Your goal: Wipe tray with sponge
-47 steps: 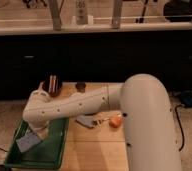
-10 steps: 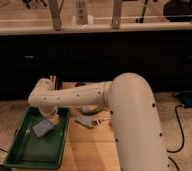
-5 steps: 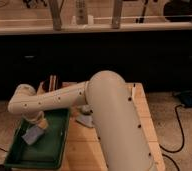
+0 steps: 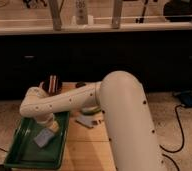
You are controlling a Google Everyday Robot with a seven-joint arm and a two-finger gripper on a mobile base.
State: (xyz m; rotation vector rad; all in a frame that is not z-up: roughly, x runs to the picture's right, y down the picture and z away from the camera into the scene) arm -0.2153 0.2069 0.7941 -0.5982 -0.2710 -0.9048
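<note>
**Sponge in tray, gripper set over it; wipe stroke judged to be in hand.**

The sponge (image 4: 43,138) lies on the floor of the tray (image 4: 26,153), just below and to the left of the gripper (image 4: 53,125), with its upper corner up against the gripper's tip. Whether the gripper is spread, pressed together or pinching that corner, you cannot tell from here. The arm (image 4: 64,102) folds back on itself so the wrist points down into the tray. Judged purpose: to bear on the sponge and drag it along the floor. The tray holds the sponge and nothing else you can make out. To the right of the gripper, outside the tray on the wooden table (image 4: 89,150), lies a flat blue-grey piece (image 4: 84,121). Behind the gripper a dark striped cup (image 4: 52,83) stands near the table's far edge.
</note>
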